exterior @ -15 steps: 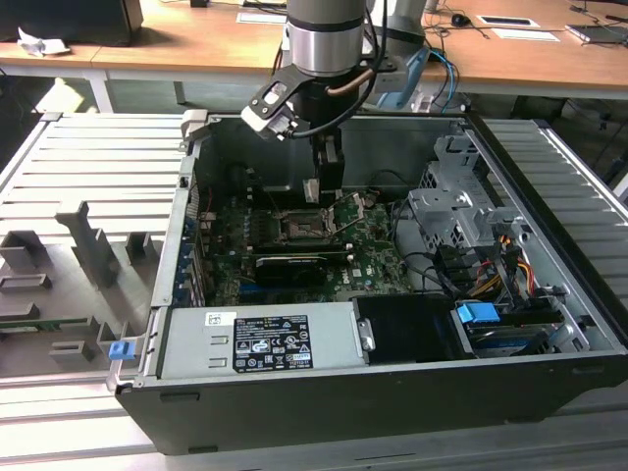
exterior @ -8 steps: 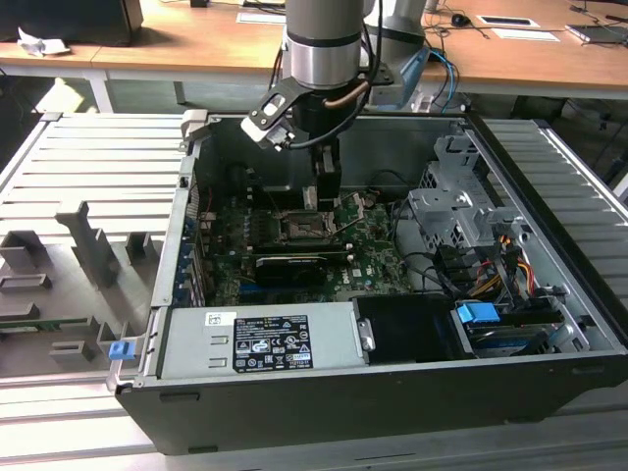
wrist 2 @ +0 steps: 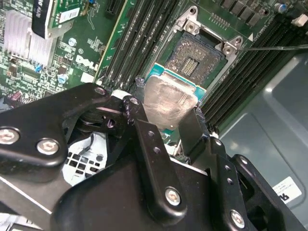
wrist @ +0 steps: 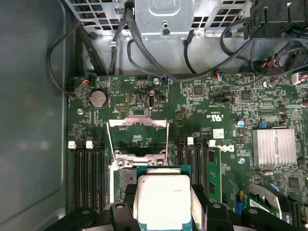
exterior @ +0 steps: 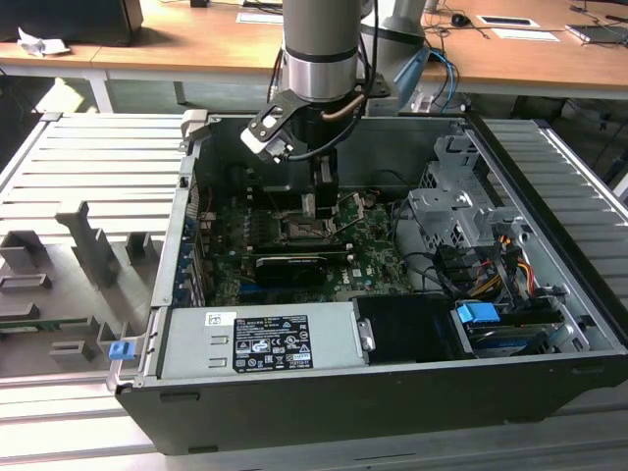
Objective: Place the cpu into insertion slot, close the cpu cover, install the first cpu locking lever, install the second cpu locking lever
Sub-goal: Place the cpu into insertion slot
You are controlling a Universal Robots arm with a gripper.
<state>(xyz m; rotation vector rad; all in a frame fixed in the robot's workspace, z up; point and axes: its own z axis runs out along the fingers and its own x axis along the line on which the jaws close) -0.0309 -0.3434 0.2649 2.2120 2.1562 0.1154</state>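
**Chip clamped in the tool over the open socket**

At the exterior view's left, grey moulded fixtures point(exterior: 88, 245) stand on the ribbed metal worktop point(exterior: 559, 167). Beside them lies the open black computer case point(exterior: 392, 412). A boxy grey power supply point(exterior: 260, 339) with a printed label sits along its near edge.

In the middle, the arm point(exterior: 319, 49), a smooth silver and dark cylinder, reaches down into the case. The tool point(exterior: 319, 201) hangs over the green motherboard point(exterior: 373, 260).

In both wrist views the matt black fingers point(wrist 2: 192, 130) press against two opposite edges of the cpu point(wrist 2: 168, 103), so the tool is clamped on it. The cpu is a flat rectangle with rounded corners, slightly longer than it is wide. Its dull, brushed silver face is turned up toward the cameras, away from the board. A thin green rim shows along the edge nearest the insertion slot point(wrist 2: 197, 55).

The slot is a square black bed of fine contacts inside a bright metal frame. In the first wrist view the cpu point(wrist: 162, 197) overlaps the near part of the slot point(wrist: 124, 178); whether they touch cannot be told. Beyond it, the cpu cover point(wrist: 138, 123), a thin silvery frame, stands hinged open, with thin wire levers point(wrist: 168, 139) at its sides. Long black memory slots point(wrist: 89, 178) flank the socket, and a finned silver heat sink point(wrist: 274, 147) sits apart.

At the exterior view's right stands a perforated grey drive cage point(exterior: 461, 211).
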